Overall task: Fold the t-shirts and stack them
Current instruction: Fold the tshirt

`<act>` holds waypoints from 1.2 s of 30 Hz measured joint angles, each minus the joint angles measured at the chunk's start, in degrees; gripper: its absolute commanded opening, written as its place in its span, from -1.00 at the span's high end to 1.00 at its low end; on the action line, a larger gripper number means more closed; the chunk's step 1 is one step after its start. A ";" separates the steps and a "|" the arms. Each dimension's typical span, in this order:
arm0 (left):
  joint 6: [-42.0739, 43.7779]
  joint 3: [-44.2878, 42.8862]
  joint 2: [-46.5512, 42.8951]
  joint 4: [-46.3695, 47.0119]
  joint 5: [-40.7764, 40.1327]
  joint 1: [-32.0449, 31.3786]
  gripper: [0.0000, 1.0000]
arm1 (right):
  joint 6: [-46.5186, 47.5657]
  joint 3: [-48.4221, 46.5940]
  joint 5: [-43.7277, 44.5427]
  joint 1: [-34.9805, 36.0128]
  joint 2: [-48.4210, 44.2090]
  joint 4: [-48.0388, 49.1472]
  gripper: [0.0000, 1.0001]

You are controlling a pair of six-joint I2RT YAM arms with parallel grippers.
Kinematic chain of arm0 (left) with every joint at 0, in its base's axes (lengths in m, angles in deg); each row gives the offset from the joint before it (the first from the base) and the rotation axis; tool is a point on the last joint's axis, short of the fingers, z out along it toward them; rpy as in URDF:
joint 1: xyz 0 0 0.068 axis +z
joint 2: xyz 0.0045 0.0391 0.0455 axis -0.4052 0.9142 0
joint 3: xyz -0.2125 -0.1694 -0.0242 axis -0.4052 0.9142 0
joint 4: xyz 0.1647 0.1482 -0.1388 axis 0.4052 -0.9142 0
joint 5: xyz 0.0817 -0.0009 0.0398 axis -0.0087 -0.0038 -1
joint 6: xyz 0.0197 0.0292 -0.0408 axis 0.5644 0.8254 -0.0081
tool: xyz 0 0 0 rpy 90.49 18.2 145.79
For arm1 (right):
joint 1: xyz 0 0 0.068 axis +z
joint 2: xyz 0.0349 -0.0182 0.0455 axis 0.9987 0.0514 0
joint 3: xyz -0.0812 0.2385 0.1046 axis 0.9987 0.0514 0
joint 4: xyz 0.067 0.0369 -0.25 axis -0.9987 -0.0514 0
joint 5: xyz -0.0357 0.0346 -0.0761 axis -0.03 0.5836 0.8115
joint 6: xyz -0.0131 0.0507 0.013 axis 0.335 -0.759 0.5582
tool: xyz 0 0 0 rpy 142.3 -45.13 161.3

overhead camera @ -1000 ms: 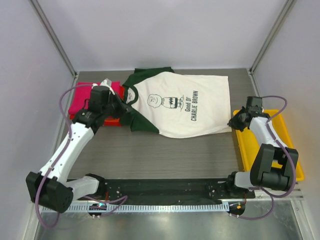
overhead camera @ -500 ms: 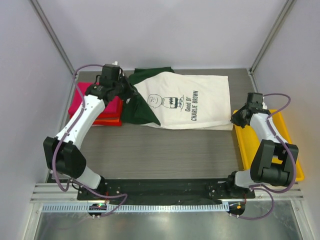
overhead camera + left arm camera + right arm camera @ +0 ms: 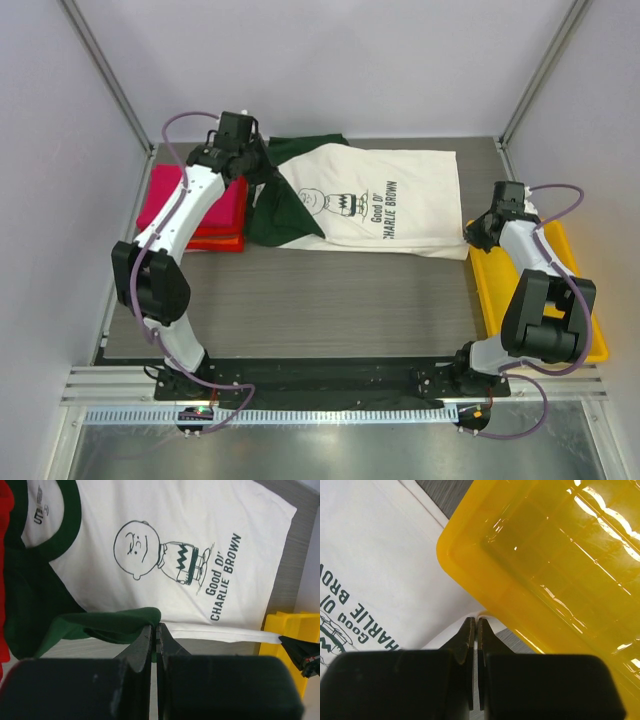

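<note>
The cream-white t-shirt [image 3: 400,200] with dark green collar and Charlie Brown print lies across the far middle of the table. My left gripper [image 3: 262,168] is shut on its dark green sleeve [image 3: 110,622], holding it up over the shirt's left side. My right gripper [image 3: 470,236] is shut on the shirt's white hem corner [image 3: 482,614], right beside the tray. A magenta-pink folded t-shirt [image 3: 160,195] rests on a red one [image 3: 215,241] at the far left. In the left wrist view the jaws [image 3: 155,627] pinch green cloth.
A yellow plastic tray [image 3: 495,300] stands at the right, its corner [image 3: 470,555] touching the shirt's hem. Grey walls with metal posts close in the table on three sides. Bare wood-grain tabletop [image 3: 330,300] lies between the shirt and the arm bases.
My left gripper has swung toward the far edge with the green sleeve, dragging the shirt's left side and near edge back. The right gripper shifted slightly farther with the hem.
</note>
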 measured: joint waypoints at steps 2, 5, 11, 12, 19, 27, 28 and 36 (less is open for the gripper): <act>0.48 -2.64 1.44 -0.55 -0.33 0.00 0.99 | -0.04 -0.61 0.20 0.00 0.68 0.04 0.98; 0.59 -6.40 3.45 -1.53 -0.46 0.00 0.99 | -0.11 -1.20 0.31 0.00 1.62 0.11 0.98; 0.66 -12.72 7.06 -3.52 -0.79 0.00 1.00 | -0.24 -1.73 0.48 0.00 3.21 0.00 0.98; 0.68 -13.70 7.65 -3.85 -0.94 0.00 0.99 | -0.26 -1.90 0.46 0.02 3.48 0.00 0.98; 0.79 -17.66 10.01 -5.90 -1.66 0.46 0.99 | -0.52 -3.43 0.26 0.39 5.55 0.24 0.98; 0.79 -17.70 10.01 -6.45 -1.68 2.03 0.99 | -1.29 -5.81 0.24 0.59 6.97 0.07 0.98; 0.79 -17.70 10.01 -6.47 -1.68 2.21 0.99 | -1.33 -6.34 0.26 0.59 7.17 0.04 0.98; 0.79 -17.70 10.01 -6.71 -1.66 3.26 0.99 | -1.90 -9.88 -0.46 0.59 9.97 0.42 0.98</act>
